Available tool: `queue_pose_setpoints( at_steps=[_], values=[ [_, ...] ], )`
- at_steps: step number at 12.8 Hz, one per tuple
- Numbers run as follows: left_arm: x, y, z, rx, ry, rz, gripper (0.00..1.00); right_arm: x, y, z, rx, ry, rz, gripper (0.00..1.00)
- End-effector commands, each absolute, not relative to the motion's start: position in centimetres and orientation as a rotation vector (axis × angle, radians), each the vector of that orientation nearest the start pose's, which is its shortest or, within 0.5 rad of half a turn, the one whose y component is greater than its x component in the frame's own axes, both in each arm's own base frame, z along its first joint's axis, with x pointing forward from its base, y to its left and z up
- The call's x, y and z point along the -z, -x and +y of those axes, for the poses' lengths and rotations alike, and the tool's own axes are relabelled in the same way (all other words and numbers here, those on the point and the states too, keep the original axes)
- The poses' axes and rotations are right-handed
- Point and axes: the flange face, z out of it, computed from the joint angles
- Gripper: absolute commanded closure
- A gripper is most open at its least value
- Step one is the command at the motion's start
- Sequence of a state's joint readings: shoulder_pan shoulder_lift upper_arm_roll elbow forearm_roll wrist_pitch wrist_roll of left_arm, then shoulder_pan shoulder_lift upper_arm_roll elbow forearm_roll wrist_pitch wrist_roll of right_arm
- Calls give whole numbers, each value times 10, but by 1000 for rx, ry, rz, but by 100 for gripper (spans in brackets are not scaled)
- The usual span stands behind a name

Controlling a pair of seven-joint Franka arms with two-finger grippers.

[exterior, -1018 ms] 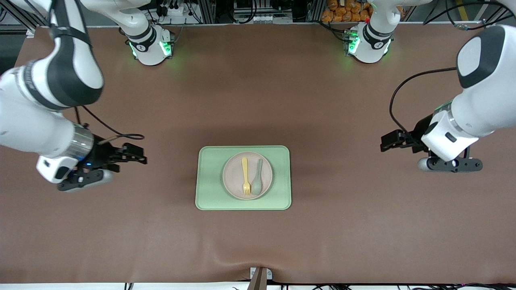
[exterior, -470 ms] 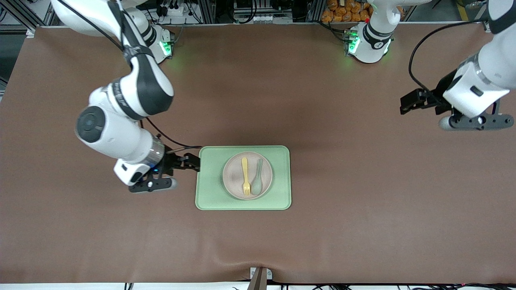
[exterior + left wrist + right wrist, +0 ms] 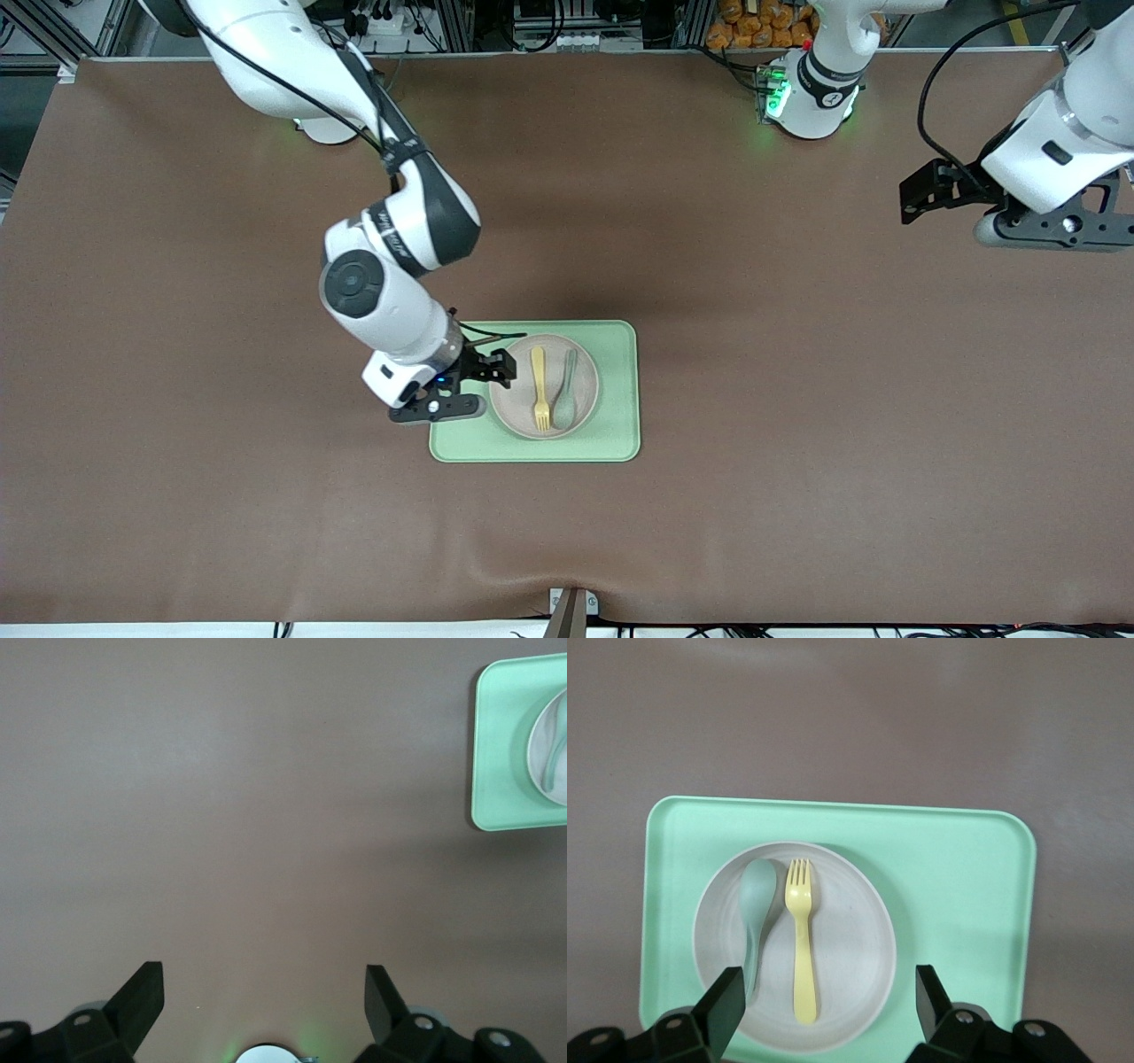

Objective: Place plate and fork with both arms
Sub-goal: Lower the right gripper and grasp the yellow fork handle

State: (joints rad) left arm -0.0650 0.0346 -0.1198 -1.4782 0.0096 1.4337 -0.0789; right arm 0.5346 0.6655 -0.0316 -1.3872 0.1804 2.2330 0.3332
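Observation:
The off-white plate (image 3: 512, 400) rests in the light-green tray (image 3: 620, 399) at the table's middle. On it lie the pale-yellow fork (image 3: 539, 386) and a grey-green spoon (image 3: 565, 392), side by side. My right gripper (image 3: 496, 367) hangs open over the plate's rim toward the right arm's end. In the right wrist view the fork (image 3: 801, 939) has its handle end between the spread fingers (image 3: 725, 999) of the right gripper (image 3: 828, 1001), untouched, on the plate (image 3: 850, 930). My left gripper (image 3: 917, 204) waits open over bare table at the left arm's end, and the left gripper (image 3: 263, 992) holds nothing.
The tray (image 3: 957, 886) lies flat around the plate. The left wrist view catches a corner of the tray (image 3: 500, 771). Brown table mat (image 3: 797, 443) spreads all round. The arms' green-lit bases (image 3: 806, 97) stand along the edge farthest from the front camera.
The right arm has swung from its end of the table in over the tray to the plate's rim. The left arm has drawn back toward its base.

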Motion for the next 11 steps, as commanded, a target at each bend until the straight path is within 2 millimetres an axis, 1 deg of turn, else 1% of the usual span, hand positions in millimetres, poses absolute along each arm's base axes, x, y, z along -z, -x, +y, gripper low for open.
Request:
queue_pose_setpoints(
  at_steps=[1,3,4,6,7,8,11],
  values=[
    [-645,-532,-89,-92,3097,203,0,-304,-657,392,203,2969,-140,23],
    [-648,-532,-91,-67,3105,175,0,-279,-644,412,166,2985,-188,30],
    [-649,-533,-88,-58,3108,166,0,-272,-639,421,159,2996,-197,31],
    [-656,-535,-89,-28,3119,125,0,-257,-635,423,161,3039,-245,32],
    [-659,-536,-89,-13,3122,91,0,-249,-633,424,148,3045,-253,34],
    [-662,-534,-89,-6,3115,75,0,-246,-631,426,139,3048,-258,38],
    [-657,-538,-87,-21,3116,75,0,-228,-622,434,99,3058,-269,42]
  ],
)
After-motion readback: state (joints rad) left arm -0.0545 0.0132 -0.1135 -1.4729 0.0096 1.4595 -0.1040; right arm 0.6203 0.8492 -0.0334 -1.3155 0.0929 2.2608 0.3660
